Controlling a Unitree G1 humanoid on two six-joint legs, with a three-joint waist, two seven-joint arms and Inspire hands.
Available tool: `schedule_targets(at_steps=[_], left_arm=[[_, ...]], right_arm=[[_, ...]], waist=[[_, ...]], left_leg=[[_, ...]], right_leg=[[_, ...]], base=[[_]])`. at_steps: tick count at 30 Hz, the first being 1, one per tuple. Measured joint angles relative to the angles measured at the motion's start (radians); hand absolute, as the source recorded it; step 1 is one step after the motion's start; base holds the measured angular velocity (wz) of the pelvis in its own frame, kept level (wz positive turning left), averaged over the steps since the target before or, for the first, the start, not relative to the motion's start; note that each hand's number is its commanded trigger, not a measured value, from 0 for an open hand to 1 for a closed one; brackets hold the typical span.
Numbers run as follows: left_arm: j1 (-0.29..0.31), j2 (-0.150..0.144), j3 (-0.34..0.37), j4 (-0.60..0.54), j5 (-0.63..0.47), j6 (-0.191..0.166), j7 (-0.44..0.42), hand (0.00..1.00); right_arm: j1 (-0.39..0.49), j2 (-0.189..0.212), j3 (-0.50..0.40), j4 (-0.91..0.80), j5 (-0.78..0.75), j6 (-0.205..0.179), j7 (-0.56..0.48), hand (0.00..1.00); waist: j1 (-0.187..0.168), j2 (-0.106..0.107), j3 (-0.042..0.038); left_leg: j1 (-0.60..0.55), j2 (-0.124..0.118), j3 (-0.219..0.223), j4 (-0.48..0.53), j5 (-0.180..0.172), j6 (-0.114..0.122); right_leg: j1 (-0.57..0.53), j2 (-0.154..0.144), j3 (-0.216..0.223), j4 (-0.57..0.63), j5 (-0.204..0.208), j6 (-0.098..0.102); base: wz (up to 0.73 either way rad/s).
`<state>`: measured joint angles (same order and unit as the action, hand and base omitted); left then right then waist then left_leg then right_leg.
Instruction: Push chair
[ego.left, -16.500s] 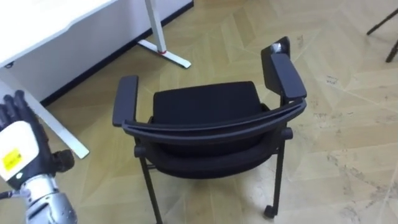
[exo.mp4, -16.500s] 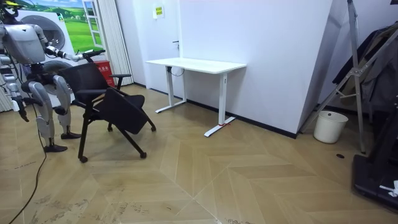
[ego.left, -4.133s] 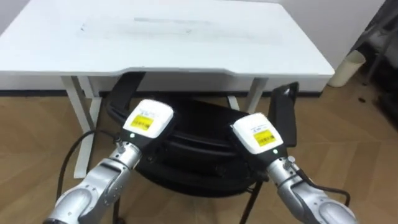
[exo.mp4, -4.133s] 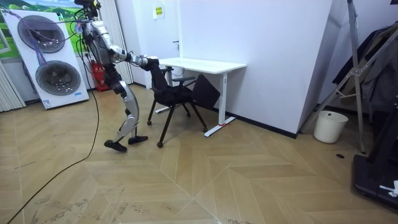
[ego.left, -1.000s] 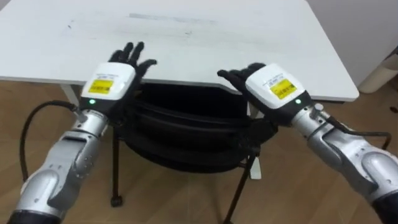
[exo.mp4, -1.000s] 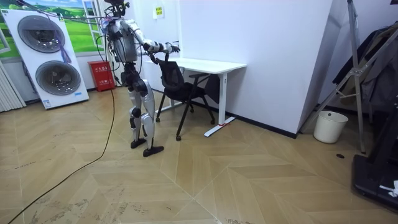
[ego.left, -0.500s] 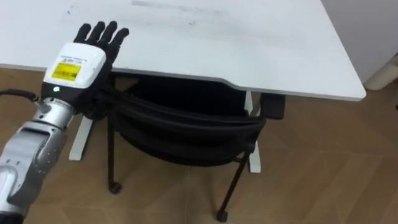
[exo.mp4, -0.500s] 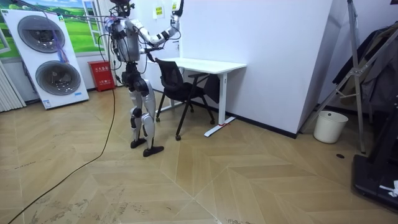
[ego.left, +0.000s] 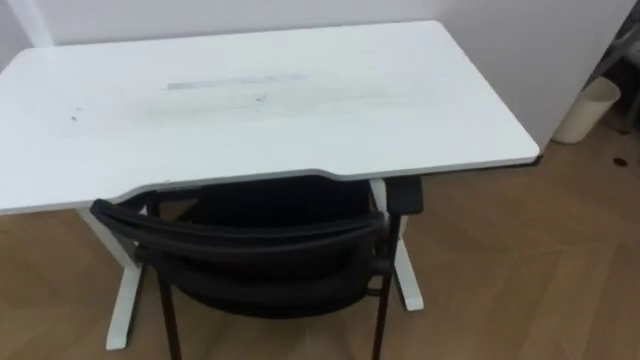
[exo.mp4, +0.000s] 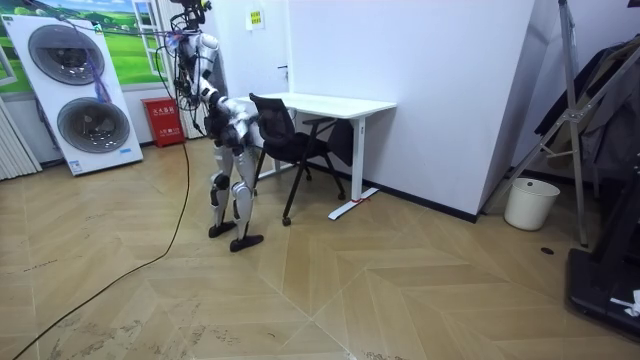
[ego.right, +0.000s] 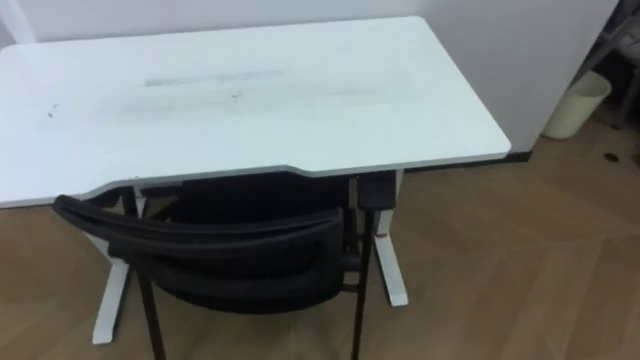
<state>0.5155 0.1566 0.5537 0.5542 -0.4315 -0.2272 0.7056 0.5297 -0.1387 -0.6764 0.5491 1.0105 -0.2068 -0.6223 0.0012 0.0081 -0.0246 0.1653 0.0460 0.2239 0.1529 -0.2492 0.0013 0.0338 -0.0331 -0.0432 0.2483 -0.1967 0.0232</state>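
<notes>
The black chair (ego.left: 240, 238) stands tucked under the white desk (ego.left: 260, 110). Its seat is beneath the desktop, and its curved backrest sticks out just in front of the desk's near edge. One armrest end (ego.left: 404, 195) shows under the desk's right side. In the room view I stand upright right behind the chair (exo.mp4: 285, 135), facing the desk (exo.mp4: 320, 103). My right hand is raised high, and my left hand is higher than the desktop, too small to read.
A pale waste bin (ego.left: 583, 110) stands on the wood floor right of the desk, by the wall. Stacked washing machines (exo.mp4: 75, 95) and a red box (exo.mp4: 168, 122) are behind me. A metal rack (exo.mp4: 590, 120) is at the room view's far right.
Both hands have left the chair's backrest and moved up out of the eye views. The chair now sits under the desk. My raised right arm has gone up higher.
</notes>
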Motion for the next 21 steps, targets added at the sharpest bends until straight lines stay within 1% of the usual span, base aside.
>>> schedule_targets(at_steps=[1,2,3,4,6,7,8,9,10,12,13,15,16,17,18,20,21], left_arm=[[0.0,-0.007,-0.001,0.071,-0.028,0.002,-0.01,0.0],[0.004,-0.027,-0.005,0.186,-0.071,0.007,-0.029,0.0],[0.01,-0.038,-0.005,0.23,-0.09,0.013,-0.04,0.0],[0.008,-0.053,-0.002,0.313,-0.099,0.028,-0.06,0.0],[-0.004,-0.056,-0.001,0.448,-0.109,0.055,-0.112,0.0],[-0.007,-0.055,-0.001,0.472,-0.108,0.063,-0.127,0.0],[-0.017,-0.053,-0.001,0.523,-0.106,0.078,-0.159,0.0],[-0.03,-0.052,-0.006,0.574,-0.1,0.098,-0.192,0.0],[-0.036,-0.052,-0.014,0.596,-0.095,0.111,-0.208,0.0],[-0.063,-0.052,-0.072,0.643,-0.073,0.172,-0.283,0.0],[-0.069,-0.052,-0.093,0.646,-0.063,0.187,-0.301,0.0],[-0.096,-0.053,-0.165,0.647,0.008,0.229,-0.367,0.0],[-0.106,-0.054,-0.176,0.646,0.026,0.237,-0.377,0.0],[-0.131,-0.054,-0.195,0.644,0.076,0.255,-0.396,0.0],[-0.142,-0.053,-0.211,0.643,0.103,0.261,-0.404,0.0],[-0.196,-0.053,-0.282,0.64,0.182,0.282,-0.434,0.0],[-0.213,-0.054,-0.304,0.626,0.213,0.293,-0.454,0.0]], right_arm=[[0.001,0.005,0.007,0.068,0.019,0.002,0.019,0.0],[0.003,0.014,0.023,0.203,0.023,0.009,0.058,0.0],[0.001,0.019,0.026,0.256,0.022,0.015,0.074,0.0],[-0.012,0.024,0.027,0.359,0.018,0.027,0.108,0.0],[-0.05,0.025,0.03,0.544,-0.005,0.043,0.166,0.0],[-0.061,0.025,0.037,0.581,-0.018,0.053,0.18,0.0],[-0.084,0.025,0.066,0.643,-0.062,0.076,0.209,0.0],[-0.107,0.024,0.093,0.682,-0.121,0.106,0.24,0.0],[-0.118,0.024,0.112,0.696,-0.154,0.117,0.252,0.0],[-0.167,0.022,0.177,0.727,-0.272,0.168,0.291,0.0],[-0.181,0.02,0.19,0.734,-0.301,0.178,0.299,0.0],[-0.221,0.016,0.26,0.738,-0.387,0.205,0.329,0.0],[-0.23,0.015,0.274,0.738,-0.4,0.211,0.336,0.0],[-0.25,0.015,0.303,0.738,-0.42,0.222,0.347,0.0],[-0.259,0.015,0.315,0.738,-0.423,0.226,0.352,0.0],[-0.288,0.015,0.379,0.735,-0.427,0.241,0.37,0.0],[-0.303,0.016,0.387,0.731,-0.428,0.255,0.386,0.0]], waist=[[-0.003,0.0,0.0001],[-0.015,0.0,0.0002],[-0.021,0.001,0.0005],[-0.025,0.001,0.0006],[-0.024,0.002,0.0008],[-0.024,0.002,0.0008],[-0.024,0.003,0.0009],[-0.024,0.006,0.0015],[-0.024,0.007,0.0021],[-0.027,0.012,0.0047],[-0.028,0.013,0.0054],[-0.029,0.014,0.0075],[-0.029,0.014,0.0088],[-0.03,0.013,0.0122],[-0.029,0.014,0.0133],[-0.03,0.015,0.0168],[-0.03,0.015,0.0173]], left_leg=[[-0.001,0.0,0.0,0.0,-0.001,-0.001],[-0.002,0.0,-0.001,0.0,-0.001,-0.001],[-0.004,0.0,-0.001,0.001,-0.001,-0.001],[-0.005,-0.002,-0.001,0.0,0.0,0.0],[-0.004,-0.005,-0.001,-0.001,-0.001,0.002],[-0.003,-0.005,0.001,-0.001,-0.002,0.003],[-0.002,-0.005,0.004,-0.001,-0.003,0.004],[0.0,-0.005,0.01,-0.001,-0.004,0.006],[0.001,-0.004,0.014,-0.002,-0.004,0.007],[0.002,-0.005,0.017,-0.002,-0.006,0.008],[0.003,-0.004,0.017,-0.002,-0.006,0.008],[0.006,-0.004,0.017,-0.003,-0.006,0.008],[0.006,-0.004,0.017,-0.003,-0.006,0.009],[0.005,-0.004,0.016,-0.003,-0.006,0.008],[0.005,-0.004,0.016,-0.003,-0.006,0.008],[0.002,-0.003,0.017,-0.004,-0.006,0.008],[0.0,-0.002,0.019,-0.006,-0.006,0.008]], right_leg=[[0.0,0.0,0.002,0.0,0.0,0.0],[0.001,0.001,0.009,-0.004,0.0,0.0],[0.001,0.001,0.01,-0.005,0.0,0.001],[0.0,0.001,0.011,-0.007,0.001,0.003],[0.002,0.0,0.015,-0.01,0.003,0.006],[0.002,0.0,0.015,-0.011,0.004,0.007],[0.003,0.0,0.017,-0.012,0.006,0.008],[0.002,0.0,0.019,-0.01,0.006,0.008],[0.002,0.0,0.018,-0.01,0.006,0.009],[0.005,0.0,0.018,-0.011,0.011,0.011],[0.007,0.001,0.018,-0.012,0.013,0.01],[0.01,0.001,0.016,-0.013,0.013,0.01],[0.01,0.002,0.015,-0.012,0.013,0.01],[0.01,0.002,0.014,-0.012,0.013,0.01],[0.01,0.003,0.015,-0.012,0.013,0.01],[0.006,0.004,0.015,-0.014,0.013,0.01],[0.002,0.005,0.016,-0.014,0.013,0.01]], base=[[0.0],[0.0],[0.0],[0.0],[0.0],[-0.06],[-0.09],[-0.11],[-0.11],[-0.04],[0.0],[0.0],[0.0],[0.0],[0.0],[-0.02],[-0.04]])
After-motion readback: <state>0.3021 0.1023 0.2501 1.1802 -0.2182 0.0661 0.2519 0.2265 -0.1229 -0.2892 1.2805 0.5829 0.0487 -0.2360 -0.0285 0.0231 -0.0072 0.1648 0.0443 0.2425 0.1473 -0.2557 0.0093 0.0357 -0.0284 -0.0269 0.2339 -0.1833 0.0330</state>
